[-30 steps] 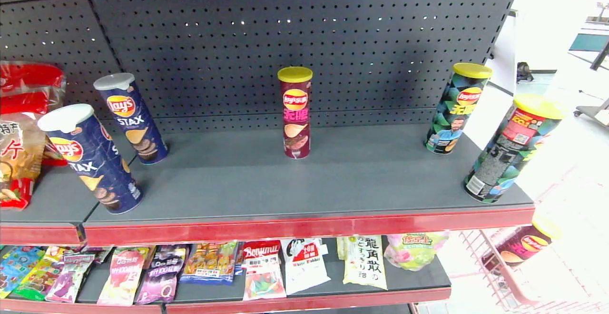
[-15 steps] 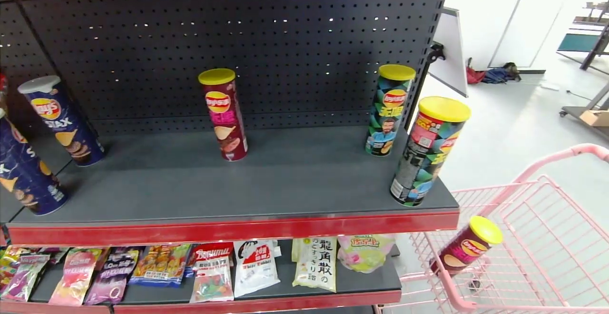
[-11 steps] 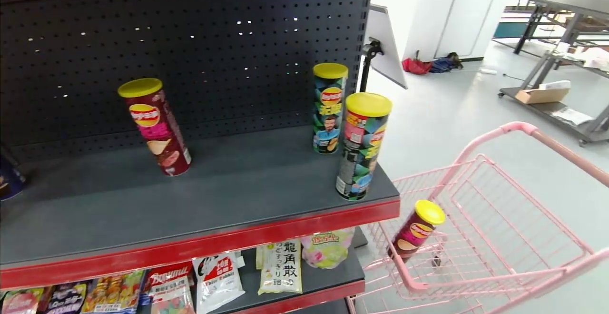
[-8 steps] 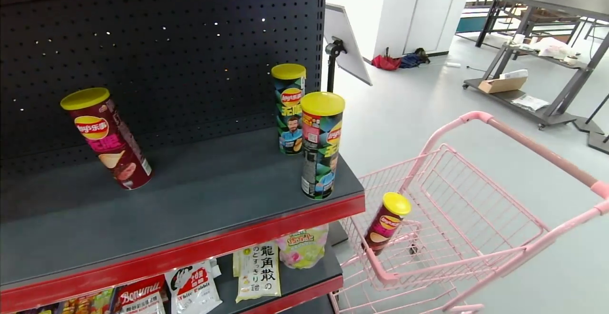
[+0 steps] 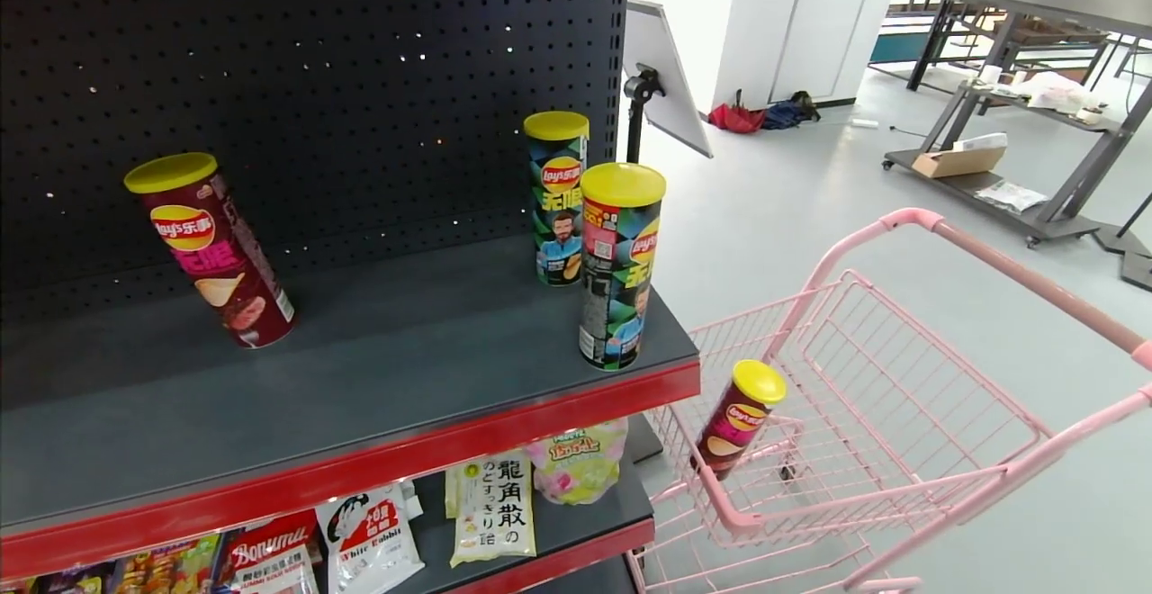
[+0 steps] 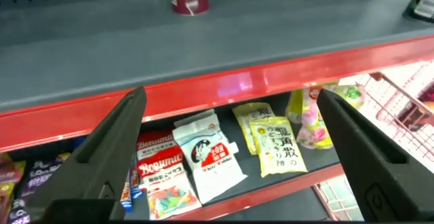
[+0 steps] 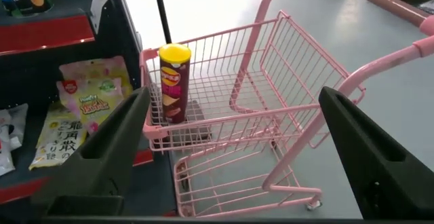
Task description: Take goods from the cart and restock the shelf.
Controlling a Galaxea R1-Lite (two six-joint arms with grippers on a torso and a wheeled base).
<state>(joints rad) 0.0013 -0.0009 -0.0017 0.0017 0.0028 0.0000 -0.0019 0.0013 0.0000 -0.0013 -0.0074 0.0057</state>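
A maroon chip can (image 5: 738, 418) with a yellow lid stands upright in the near corner of the pink cart (image 5: 1008, 277), right of the shelf. On the grey shelf board (image 5: 360, 378) stand a matching maroon can (image 5: 211, 252) and two patterned cans (image 5: 558, 198) (image 5: 619, 265) near the right end. My left gripper (image 6: 230, 156) is open, level with the shelf's red front edge (image 6: 237, 88), nothing between its fingers. My right gripper (image 7: 230, 156) is open above and in front of the cart (image 7: 237, 119), some way back from the cart's can (image 7: 173, 81).
Snack bags (image 5: 490, 513) lie on the lower shelf, also seen as bags (image 6: 271, 142) under the left gripper. A tilted white board on a stand (image 5: 666, 72) is beyond the shelf end. A wheeled rack (image 5: 1035, 198) stands far right on open floor.
The head camera has swung right: the shelf slid left in the picture and the cart came into view. The cans have kept their places.
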